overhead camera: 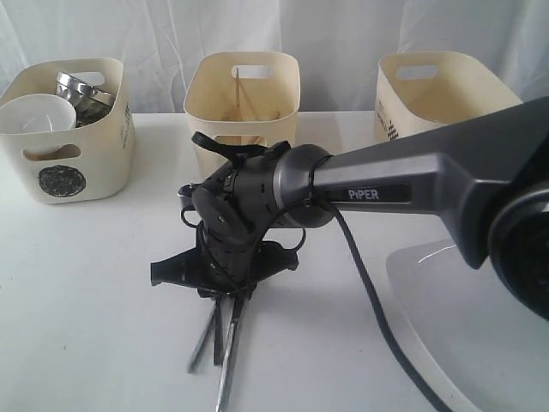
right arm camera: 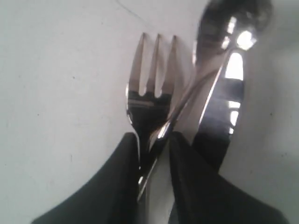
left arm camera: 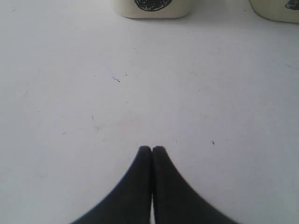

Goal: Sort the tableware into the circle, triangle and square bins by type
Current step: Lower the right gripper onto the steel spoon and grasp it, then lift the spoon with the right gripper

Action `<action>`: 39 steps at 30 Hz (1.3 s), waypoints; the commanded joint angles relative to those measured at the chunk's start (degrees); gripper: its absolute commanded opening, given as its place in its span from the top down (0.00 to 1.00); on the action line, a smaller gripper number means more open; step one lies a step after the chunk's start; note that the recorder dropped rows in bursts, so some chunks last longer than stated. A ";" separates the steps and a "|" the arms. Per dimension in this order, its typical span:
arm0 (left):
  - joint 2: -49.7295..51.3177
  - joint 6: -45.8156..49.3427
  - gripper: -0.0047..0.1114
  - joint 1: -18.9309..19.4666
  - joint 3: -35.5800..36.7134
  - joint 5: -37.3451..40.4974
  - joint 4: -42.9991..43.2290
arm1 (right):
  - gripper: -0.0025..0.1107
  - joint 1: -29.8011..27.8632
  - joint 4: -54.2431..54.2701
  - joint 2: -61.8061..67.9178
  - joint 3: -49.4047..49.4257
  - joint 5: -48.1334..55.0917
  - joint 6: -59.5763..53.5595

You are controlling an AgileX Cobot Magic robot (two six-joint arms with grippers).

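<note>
My right gripper [overhead camera: 228, 294] [right arm camera: 154, 140] reaches across to the table's middle. Its narrow jaws are closing on the handles of the steel fork [right arm camera: 152, 93] and spoon [right arm camera: 229, 23], with the knife [right arm camera: 229, 102] just beside them. The cutlery [overhead camera: 219, 348] fans out below the gripper. The circle bin [overhead camera: 73, 163] [left arm camera: 152, 7] holds the small white bowl [overhead camera: 39, 116] and steel mugs [overhead camera: 81, 90]. A chopstick [overhead camera: 238, 86] stands in the middle bin [overhead camera: 274, 94], whose mark is hidden by the arm. My left gripper [left arm camera: 152, 148] is shut and empty over bare table.
A third cream bin [overhead camera: 429, 99] stands at the back right. The large white plate [overhead camera: 463, 343] lies at the front right under the right arm. A black cable [overhead camera: 369, 300] hangs from that arm. White curtain behind the bins.
</note>
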 commanded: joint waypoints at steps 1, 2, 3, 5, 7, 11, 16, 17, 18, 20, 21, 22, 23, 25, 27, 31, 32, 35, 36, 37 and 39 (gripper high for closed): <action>-0.25 0.15 0.96 -0.10 0.24 1.83 -0.60 | 0.89 -0.56 -2.78 1.14 0.20 0.87 0.14; -0.25 0.15 0.96 -0.10 0.24 1.83 -0.60 | 0.91 -0.56 -3.06 1.14 0.20 0.87 0.14; -0.25 0.15 0.96 -0.10 0.24 1.83 -0.60 | 0.93 -0.56 -3.56 1.14 0.20 0.87 0.14; -0.25 0.15 0.96 -0.10 0.24 1.83 -0.60 | 0.96 -0.89 -3.84 1.14 0.20 0.87 0.14; -0.25 0.15 0.96 -0.10 0.24 1.83 -0.60 | 0.98 -1.27 -3.59 1.04 0.20 0.98 0.14; -0.25 0.15 0.96 -0.10 0.24 1.83 -0.60 | 0.98 -2.25 -3.40 -0.74 0.20 0.43 -0.02; -0.25 0.15 0.96 -0.10 0.24 1.83 -0.60 | 0.98 -3.52 -2.10 -4.04 0.20 -0.41 -5.08; -0.25 0.15 0.96 -0.10 0.24 1.83 -0.60 | 0.98 -3.93 -0.32 -5.22 0.20 0.25 -9.97; -0.25 0.15 0.96 -0.10 0.24 1.83 -0.60 | 0.98 -4.06 0.90 -5.70 0.20 0.82 -12.81; -0.25 0.15 0.96 -0.10 0.24 1.83 -0.60 | 0.98 -5.06 3.91 -6.33 0.20 2.34 -18.67; -0.25 0.15 0.96 -0.10 0.24 1.83 -0.60 | 0.98 -6.07 7.31 -6.46 0.20 3.21 -22.25; -0.25 0.15 0.96 -0.10 0.24 1.83 -0.60 | 0.98 -6.63 9.57 -6.46 0.20 3.51 -24.48; -0.25 0.15 0.96 -0.10 0.24 1.83 -0.60 | 0.98 -7.75 14.56 -6.46 0.20 4.67 -29.23; -0.25 0.15 0.96 -0.10 0.24 1.83 -0.60 | 0.98 -9.04 17.62 -6.46 0.20 5.92 -32.83; -0.25 0.15 0.96 -0.10 0.24 1.83 -0.60 | 0.98 -10.18 17.62 -6.46 0.20 5.94 -32.83; -0.25 0.15 0.96 -0.10 0.24 1.83 -0.60 | 0.98 -12.47 16.60 -6.46 0.20 5.83 -31.82; -0.25 0.15 0.96 -0.10 0.24 1.83 -0.60 | 0.98 -13.13 15.44 -6.33 0.20 5.83 -29.91; -0.25 0.15 0.96 -0.10 0.24 1.83 -0.60 | 0.98 -14.21 12.23 -5.99 0.20 6.47 -26.18; -0.25 0.15 0.96 -0.10 0.24 1.83 -0.60 | 0.98 -14.36 12.23 -6.17 0.20 7.55 -26.19; -0.25 0.15 0.96 -0.10 0.24 1.83 -0.60 | 0.98 -14.36 12.12 -6.31 0.20 8.20 -26.60; -0.25 0.15 0.96 -0.10 0.24 1.83 -0.60 | 0.98 -14.36 11.57 -7.15 0.20 10.55 -29.46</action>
